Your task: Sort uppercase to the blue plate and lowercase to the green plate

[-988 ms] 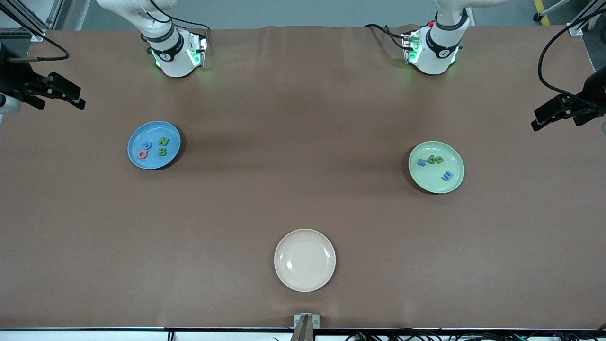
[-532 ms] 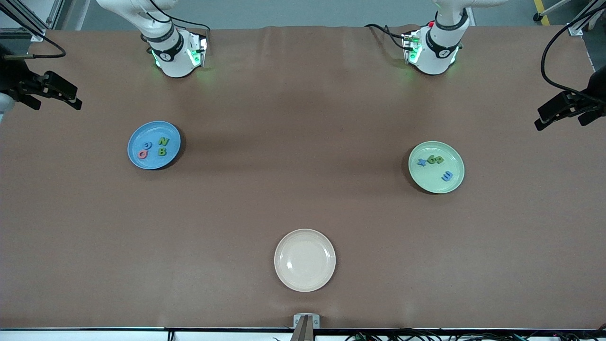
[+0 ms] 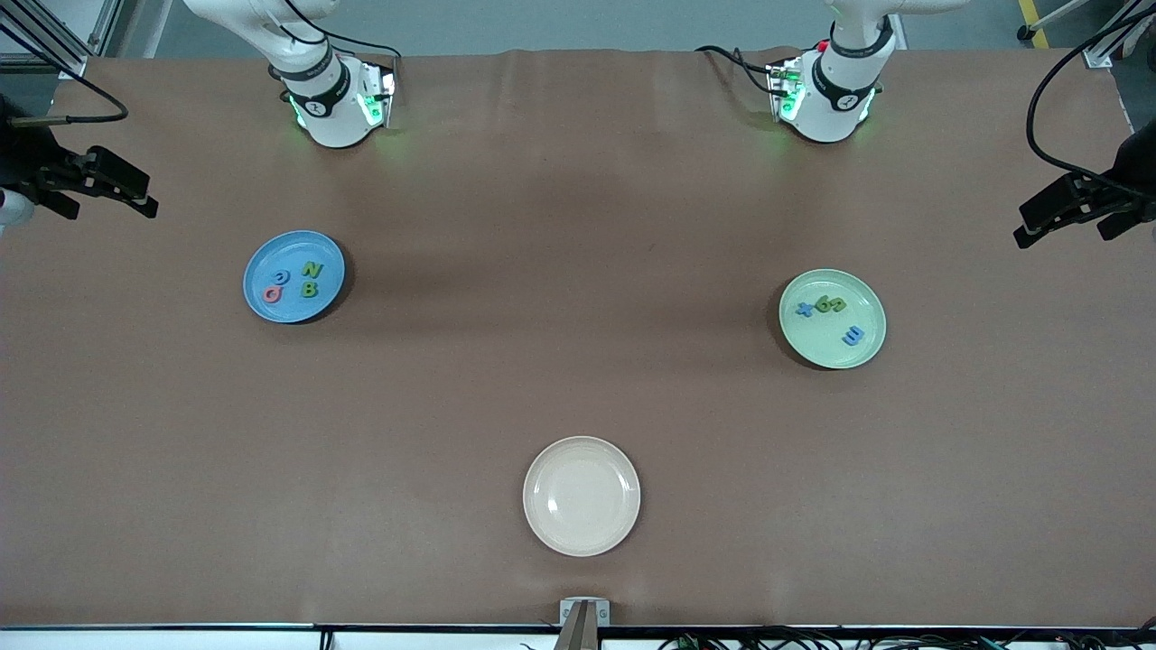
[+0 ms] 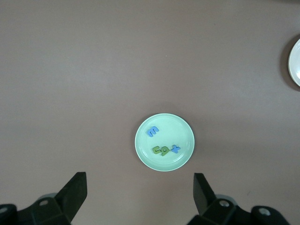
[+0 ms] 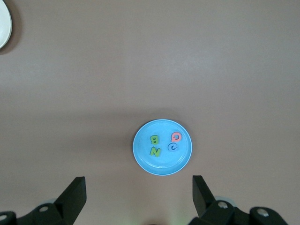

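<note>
Both grippers have shifted only slightly since the earlier frames, each hanging at its own end of the table, while every letter and plate lies where it lay.

The left gripper [image 3: 1075, 209] hangs high in the air at the left arm's end of the table, its fingers [image 4: 72, 192] spread wide and holding nothing. Seen from its wrist, the green plate [image 4: 184, 126] lies straight below, framed between the two fingers and well apart from them. On that plate lie the lowercase pieces: a blue m [image 4: 153, 131] on its own, and two green rounded letters [image 4: 160, 150] side by side, with a small blue cross-shaped piece [image 4: 175, 149] touching or just beside them. Which green letter is which cannot be told.

The right gripper [image 3: 95, 185] hangs high at the right arm's end of the table, its fingers [image 5: 72, 194] likewise wide apart and empty. Below it, between its fingers in the wrist view, sits the blue plate [image 5: 145, 161]. This plate carries the uppercase pieces: a green B [image 5: 153, 139] beside a green N [image 5: 155, 151], and a red ring-shaped Q [image 5: 176, 137] just beside a blue C [image 5: 173, 147].

Well apart from both grippers, a cream plate [image 3: 582, 542] sits nearer to the front camera than either coloured plate, about midway between the two ends of the brown table [image 3: 578, 379].
</note>
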`<state>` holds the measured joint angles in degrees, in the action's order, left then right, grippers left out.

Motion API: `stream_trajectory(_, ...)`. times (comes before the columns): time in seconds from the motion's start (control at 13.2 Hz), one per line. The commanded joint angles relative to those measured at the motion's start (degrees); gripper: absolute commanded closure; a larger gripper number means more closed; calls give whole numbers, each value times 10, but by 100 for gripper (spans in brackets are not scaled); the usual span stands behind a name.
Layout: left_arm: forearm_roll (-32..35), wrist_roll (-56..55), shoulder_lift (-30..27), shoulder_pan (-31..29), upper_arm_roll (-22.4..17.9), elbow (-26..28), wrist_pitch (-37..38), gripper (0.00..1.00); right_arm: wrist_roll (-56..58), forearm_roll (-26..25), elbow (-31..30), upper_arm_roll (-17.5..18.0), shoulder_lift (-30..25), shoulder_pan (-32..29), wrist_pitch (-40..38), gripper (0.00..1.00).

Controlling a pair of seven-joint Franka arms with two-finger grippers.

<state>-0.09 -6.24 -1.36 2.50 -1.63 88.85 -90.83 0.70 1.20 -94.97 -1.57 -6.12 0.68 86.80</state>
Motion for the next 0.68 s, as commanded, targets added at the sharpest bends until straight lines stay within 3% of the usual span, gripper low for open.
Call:
stream_trajectory(0.0,-10,12,0,0,-2,-4,3,0,7,-4,15,7,8,-11,-16,0)
stream_trajectory(0.61,-22,12,0,-5,-3,-3,3,0,1,-4,12,7,6,-11,-19,0)
